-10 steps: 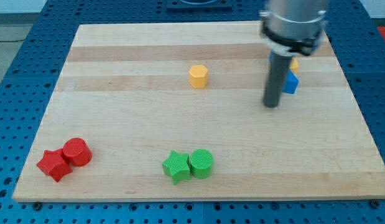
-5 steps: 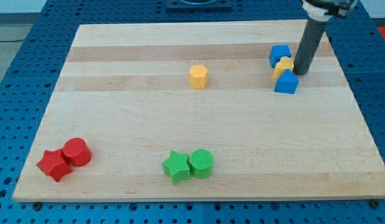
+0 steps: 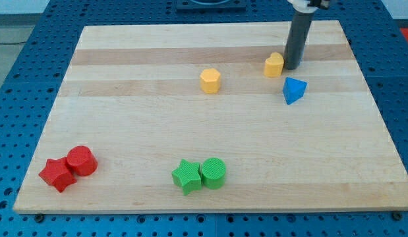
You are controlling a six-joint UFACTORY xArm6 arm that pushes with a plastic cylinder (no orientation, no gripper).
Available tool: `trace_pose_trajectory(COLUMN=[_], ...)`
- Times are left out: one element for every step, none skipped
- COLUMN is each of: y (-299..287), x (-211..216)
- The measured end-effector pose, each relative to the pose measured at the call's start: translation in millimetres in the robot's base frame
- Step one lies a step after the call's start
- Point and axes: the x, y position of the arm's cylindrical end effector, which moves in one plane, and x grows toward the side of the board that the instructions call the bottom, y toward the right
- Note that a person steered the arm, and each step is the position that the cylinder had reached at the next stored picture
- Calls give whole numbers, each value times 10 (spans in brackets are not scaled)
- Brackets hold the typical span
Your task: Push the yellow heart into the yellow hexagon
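The yellow heart (image 3: 274, 64) is lying flat near the view's top right of the desk (image 3: 190, 145); the yellow hexagon (image 3: 210, 80) is sitting well apart, toward its lower left.

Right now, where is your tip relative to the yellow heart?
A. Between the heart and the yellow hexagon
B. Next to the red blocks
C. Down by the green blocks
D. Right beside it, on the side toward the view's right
D: my tip stands just off the view's right side of the yellow heart, with the yellow hexagon farther toward the view's left.
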Motion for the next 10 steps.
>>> trace_pose_trajectory(y=[-372, -704, -942, -1037, -1174, -1299, -1358, -1358, -1191, -908], x=[-16, -16, -16, 34, 188, 299, 336, 337, 318, 306])
